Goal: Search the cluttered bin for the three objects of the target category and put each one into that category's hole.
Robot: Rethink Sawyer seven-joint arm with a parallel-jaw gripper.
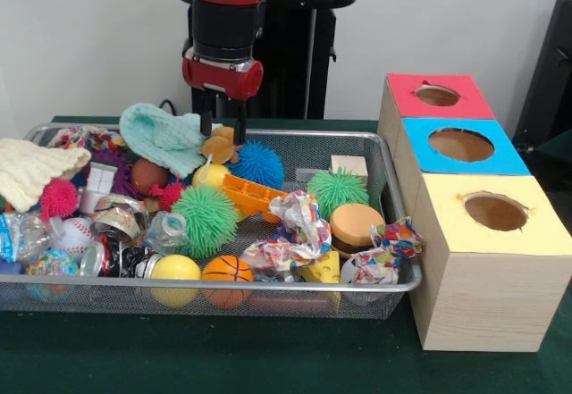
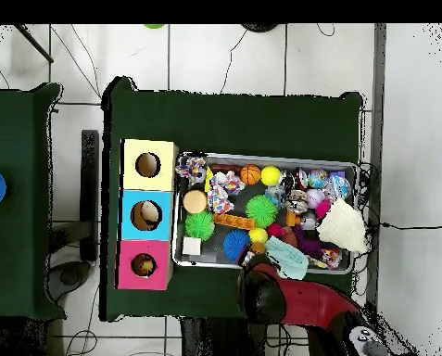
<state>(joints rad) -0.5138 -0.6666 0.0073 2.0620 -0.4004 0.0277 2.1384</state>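
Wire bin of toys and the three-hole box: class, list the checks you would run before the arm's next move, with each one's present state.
1. Gripper empty, fingers apart: ok, brown plush toy loose between them.
2. Gripper over the silver wire mesh bin: ok, at its far rim, just right of the mint green cloth.
3. Holes of the red, blue and yellow box sections unblocked: ok.
4. Target category known: cannot tell.
5. Objects reachable without shifting clutter: not ok, toys lie piled together.
6. Box beside bin: ok.
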